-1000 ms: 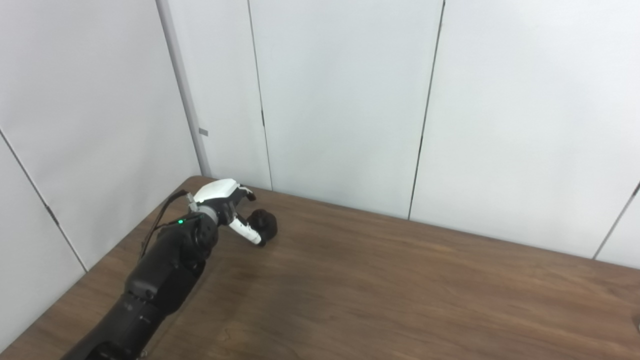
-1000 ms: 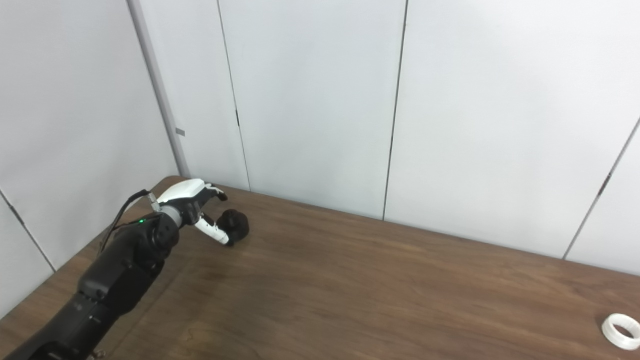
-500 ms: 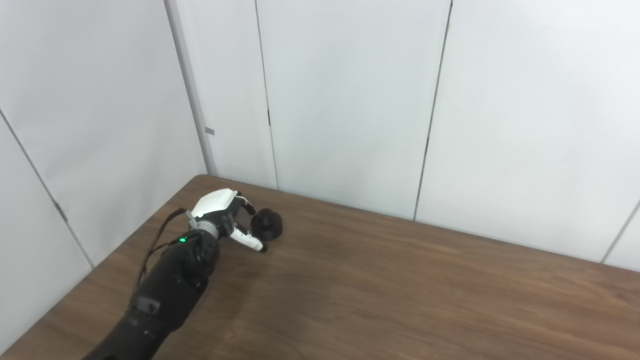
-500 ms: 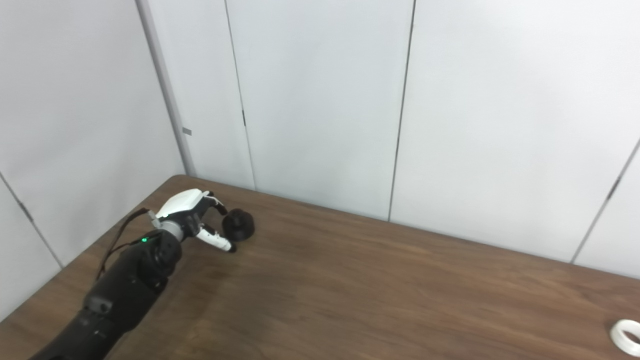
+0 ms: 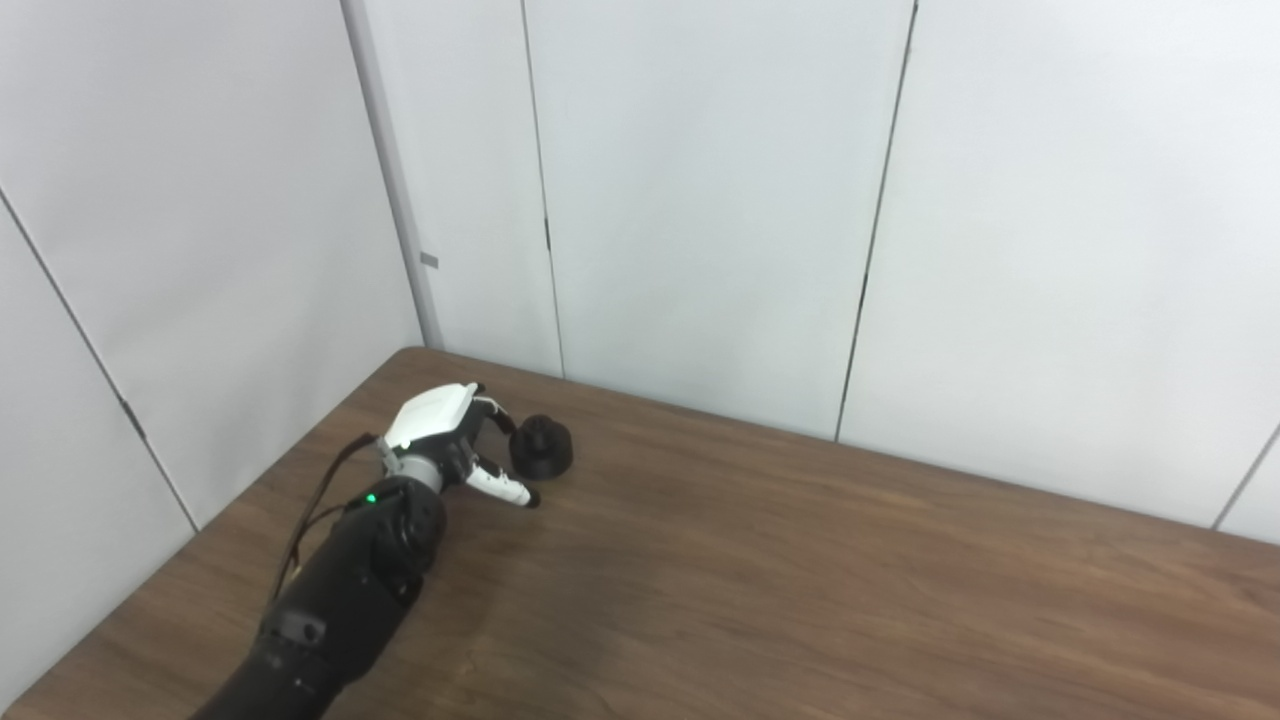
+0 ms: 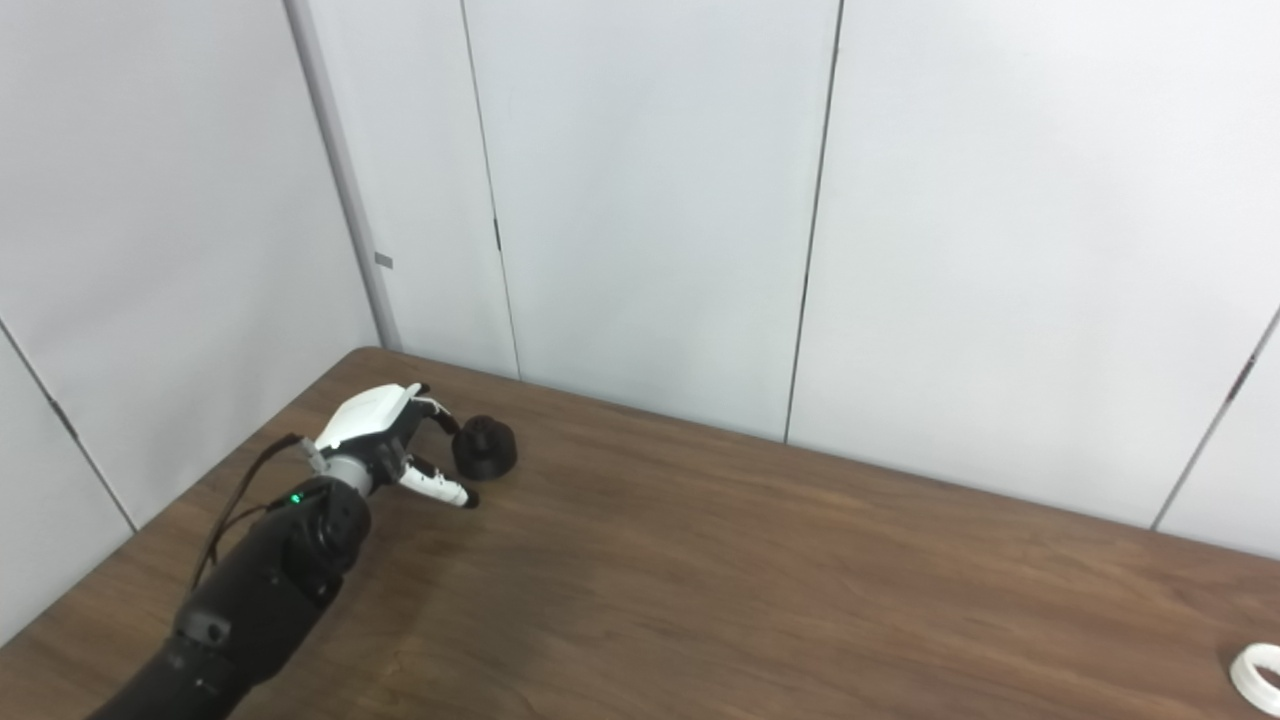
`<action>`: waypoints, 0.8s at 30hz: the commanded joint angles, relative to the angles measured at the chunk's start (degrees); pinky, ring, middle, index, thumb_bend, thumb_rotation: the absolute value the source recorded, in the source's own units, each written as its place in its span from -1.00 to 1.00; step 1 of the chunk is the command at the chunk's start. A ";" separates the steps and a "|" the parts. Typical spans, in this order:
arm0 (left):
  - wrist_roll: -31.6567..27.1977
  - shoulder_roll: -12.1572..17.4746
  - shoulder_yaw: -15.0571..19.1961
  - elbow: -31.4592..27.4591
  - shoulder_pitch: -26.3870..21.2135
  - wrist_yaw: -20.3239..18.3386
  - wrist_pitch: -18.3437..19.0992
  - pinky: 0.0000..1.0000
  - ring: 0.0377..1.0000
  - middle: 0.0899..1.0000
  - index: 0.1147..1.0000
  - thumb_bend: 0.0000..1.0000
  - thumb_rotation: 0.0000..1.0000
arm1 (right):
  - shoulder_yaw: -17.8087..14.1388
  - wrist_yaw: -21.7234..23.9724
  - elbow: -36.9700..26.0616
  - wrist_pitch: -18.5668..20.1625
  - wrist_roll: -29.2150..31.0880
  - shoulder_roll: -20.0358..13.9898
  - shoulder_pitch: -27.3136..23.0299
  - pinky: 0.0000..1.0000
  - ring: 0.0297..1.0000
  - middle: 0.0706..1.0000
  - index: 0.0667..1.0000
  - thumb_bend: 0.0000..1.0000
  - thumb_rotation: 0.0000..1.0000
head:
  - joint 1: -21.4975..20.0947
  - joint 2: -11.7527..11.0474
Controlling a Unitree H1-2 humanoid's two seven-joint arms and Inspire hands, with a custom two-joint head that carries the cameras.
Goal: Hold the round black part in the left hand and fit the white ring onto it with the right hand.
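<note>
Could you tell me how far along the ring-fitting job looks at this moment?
Nothing is finished yet. The left robot hand sits open beside the round black part, which rests on the table, not gripped. The white ring lies alone at the far right edge, and the right robot hand is out of view. Left to do: grasp the part, fetch the ring, fit it.

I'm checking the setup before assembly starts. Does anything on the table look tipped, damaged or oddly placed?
Nothing looks damaged or spilled. The round black part sits upright on the table, just beyond the open left hand. The white ring lies flat at the far right, cut by the right eye view's edge and far from the part.
</note>
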 commanded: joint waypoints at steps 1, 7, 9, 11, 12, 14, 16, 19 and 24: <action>0.08 1.17 0.17 -0.20 -1.13 2.06 -1.35 1.00 1.00 1.00 0.42 1.00 -0.50 | -1.37 -0.07 -1.13 0.29 0.05 -1.70 0.97 1.00 1.00 0.97 0.82 -0.20 1.00 | -0.10 0.04; -0.99 0.42 -0.26 2.30 -1.63 3.10 -2.28 1.00 1.00 1.00 0.48 1.00 -0.50 | -2.03 0.46 -1.11 0.39 0.87 -2.13 1.66 1.00 1.00 0.94 0.79 -0.22 1.00 | -0.36 -0.05; -1.20 0.22 -0.53 3.66 -2.26 3.23 -2.57 1.00 1.00 1.00 0.53 1.00 -0.47 | -2.06 0.74 -1.00 0.16 0.89 -2.21 1.80 1.00 1.00 0.95 0.79 -0.21 1.00 | -0.49 -0.18; -1.29 0.05 -0.76 4.80 -2.93 3.31 -2.64 1.00 1.00 1.00 0.65 1.00 -0.42 | -2.06 0.75 -1.03 0.16 0.79 -2.14 1.87 1.00 1.00 0.96 0.80 -0.20 1.00 | -0.67 -0.29; -1.34 -0.05 -0.84 5.39 -3.33 3.45 -2.70 1.00 1.00 1.00 0.70 1.00 -0.42 | -2.06 0.59 -1.16 0.25 0.61 -2.04 1.90 1.00 1.00 0.96 0.80 -0.21 1.00 | -0.67 -0.29; -1.56 -0.17 -0.90 6.22 -4.00 3.59 -2.85 1.00 1.00 1.00 0.77 1.00 -0.40 | -2.06 0.37 -1.38 0.41 0.47 -1.86 1.88 1.00 1.00 0.95 0.79 -0.21 1.00 | -0.82 -0.36; -1.77 -0.12 -0.98 6.70 -4.58 3.66 -3.04 1.00 1.00 1.00 0.81 1.00 -0.39 | -2.00 0.23 -1.39 0.40 0.33 -1.67 1.80 1.00 1.00 0.96 0.79 -0.20 1.00 | -0.79 -0.43; -2.53 0.38 -1.13 6.83 -5.40 3.55 -3.85 1.00 1.00 1.00 0.80 1.00 -0.40 | -1.82 -0.03 -1.10 0.83 0.01 -1.56 1.64 1.00 1.00 0.94 0.77 -0.16 1.00 | -0.67 -0.83; -3.47 0.86 -0.95 6.53 -5.86 3.53 -4.80 1.00 1.00 1.00 0.75 1.00 -0.42 | -1.63 0.60 -0.95 0.23 0.11 -1.65 1.64 1.00 1.00 0.97 0.81 -0.19 1.00 | -0.95 -1.47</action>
